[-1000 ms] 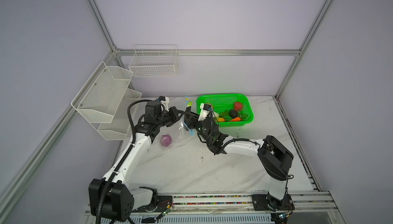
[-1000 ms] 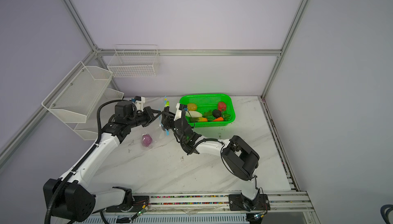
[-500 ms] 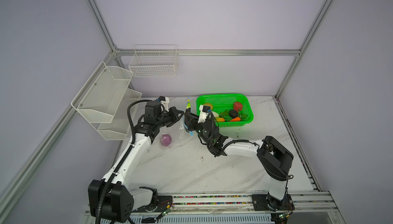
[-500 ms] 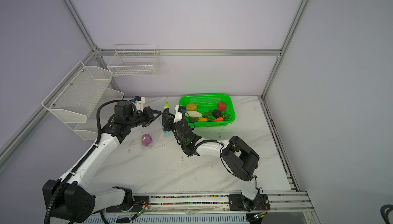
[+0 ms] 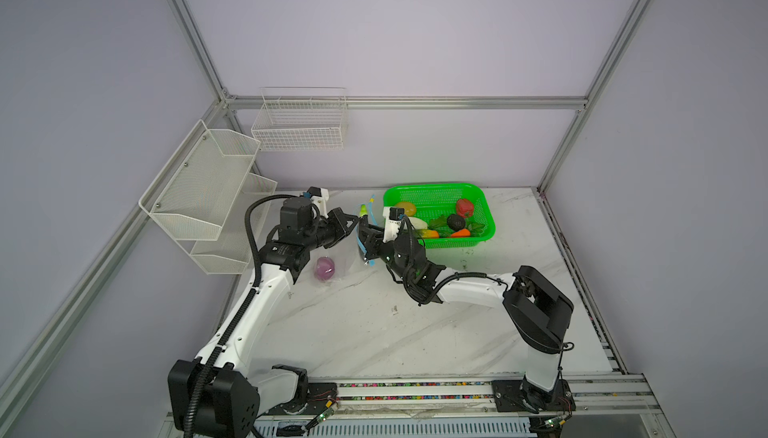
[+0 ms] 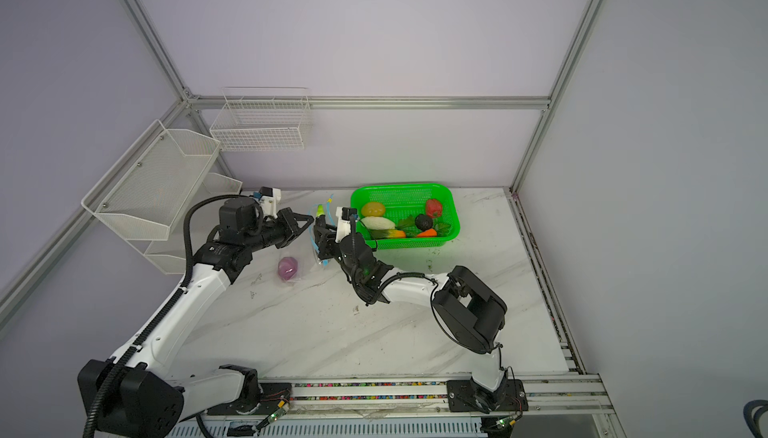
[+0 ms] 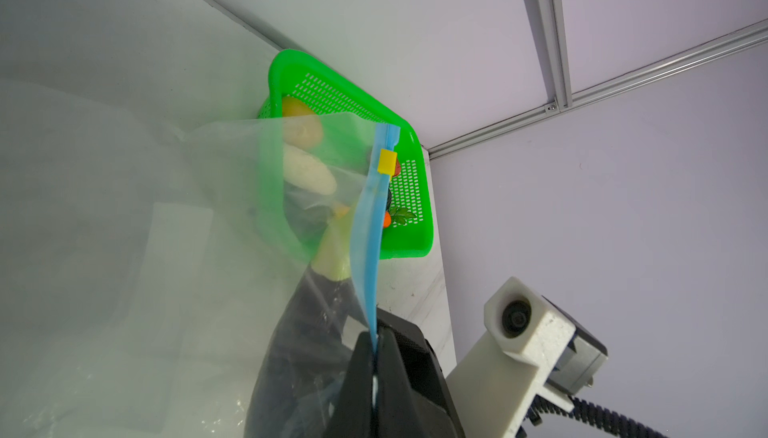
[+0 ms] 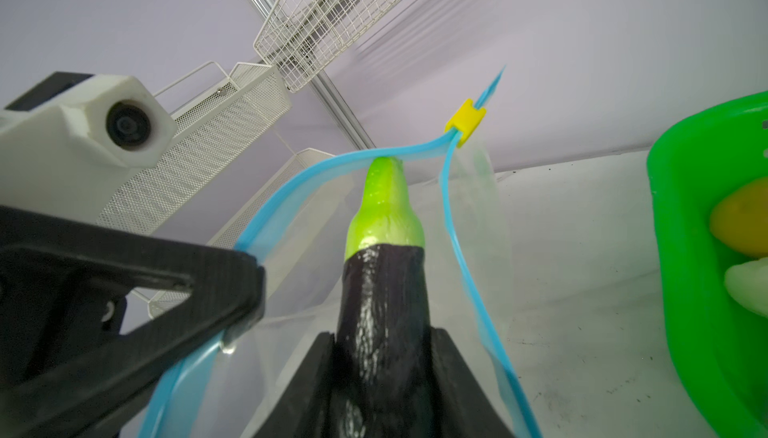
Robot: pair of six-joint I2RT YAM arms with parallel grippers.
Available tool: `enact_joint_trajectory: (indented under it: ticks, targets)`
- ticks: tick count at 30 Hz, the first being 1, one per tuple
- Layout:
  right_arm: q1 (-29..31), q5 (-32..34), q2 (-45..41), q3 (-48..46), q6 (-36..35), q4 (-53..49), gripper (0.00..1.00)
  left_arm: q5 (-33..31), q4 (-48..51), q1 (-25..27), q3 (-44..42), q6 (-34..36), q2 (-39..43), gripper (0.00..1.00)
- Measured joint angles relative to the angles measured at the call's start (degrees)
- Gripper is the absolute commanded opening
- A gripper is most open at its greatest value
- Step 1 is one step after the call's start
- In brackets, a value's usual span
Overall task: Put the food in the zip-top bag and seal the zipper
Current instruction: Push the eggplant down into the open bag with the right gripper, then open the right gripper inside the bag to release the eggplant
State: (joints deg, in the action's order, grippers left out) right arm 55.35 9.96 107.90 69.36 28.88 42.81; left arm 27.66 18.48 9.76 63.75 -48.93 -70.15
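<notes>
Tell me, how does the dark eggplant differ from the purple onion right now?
The eggplant is long and near-black with a green tip; the onion is round and purple. The right pincer grips the eggplant at the open mouth of the bag; the onion lies free, apparently inside the bag. Both are toy vegetables.

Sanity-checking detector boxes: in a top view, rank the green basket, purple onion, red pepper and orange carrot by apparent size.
1. Green perforated plastic basket
2. Round purple toy onion and red toy pepper: about alike, unranked.
3. Orange toy carrot
</notes>
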Motion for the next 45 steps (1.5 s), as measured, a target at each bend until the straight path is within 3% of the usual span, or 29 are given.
enact_joint_trajectory:
  ticks: [16, 21, 28, 33, 45]
  targets:
    - [0.0, -0.8, 0.0, 1.4, -1.1, -2.2, 0.69, 0.0, -0.1, 0.0, 0.0, 0.0, 0.0, 0.00]
    - [0.0, -0.6, 0.0, 1.4, -1.2, -2.9, 0.82, 0.0, -0.2, 0.0, 0.0, 0.0, 0.0, 0.00]
    - [0.0, -0.2, -0.2, 1.5, -1.2, -3.9, 0.85, 0.1, -0.4, 0.0, 0.0, 0.0, 0.0, 0.00]
    - [0.0, 0.8, -0.4, 2.2, -1.6, -5.7, 0.97, 0.2, -0.9, 0.0, 0.0, 0.0, -0.2, 0.00]
    - [-0.1, 2.3, -1.5, 4.5, -2.4, -12.1, 0.97, 0.1, -2.2, 0.0, 0.0, 0.0, -0.2, 0.00]
